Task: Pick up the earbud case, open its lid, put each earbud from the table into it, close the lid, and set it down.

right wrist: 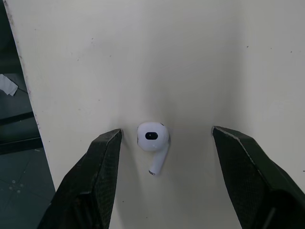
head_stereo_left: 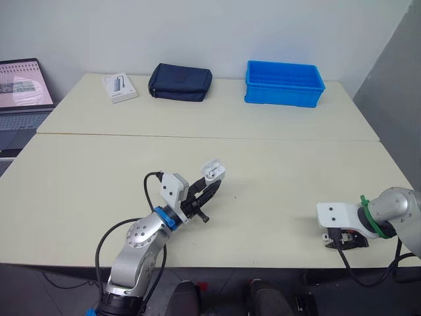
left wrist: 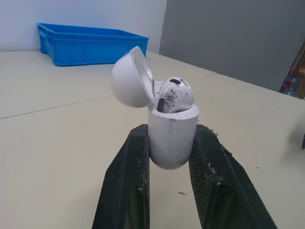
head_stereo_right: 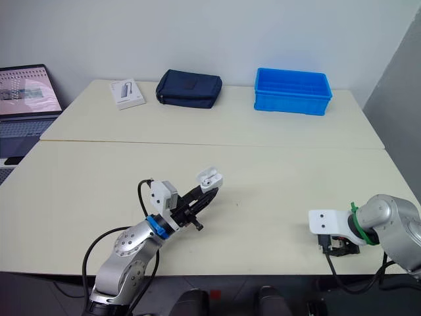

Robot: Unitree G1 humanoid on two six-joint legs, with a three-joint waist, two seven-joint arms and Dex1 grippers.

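One earbud to go, judging from the layout. Clamping the earbud case (left wrist: pixel 171 143) by its lower body in the left gripper (head_stereo_left: pixel 209 189), fingers pressing on both sides, raised a little over the near-centre of the table (head_stereo_left: pixel 276 197). Showing the lid (left wrist: pixel 131 78) swung right back and the seated earbud (left wrist: pixel 174 95) poking out of its well.

Hovering the right gripper (right wrist: pixel 167 130) low at the near right of the table, spread wide, gripping nothing. Bracketing the loose earbud (right wrist: pixel 152 138), lying flat on the table between the two fingers and touching neither, but sitting closer to the finger on the table-edge side. Pointing its stem back toward the wrist, roughly along the fingers, so probably closing across the bulb's width rather than end to end.

Lying near the near edge too, so risking a nudge toward it if the closer finger is landing first. Probably needing a small sideways recentring before squeezing.

Sitting well apart from the case, off to its right. Being much nearer the right arm, so likely picking with the right and carrying leftward to the open case.
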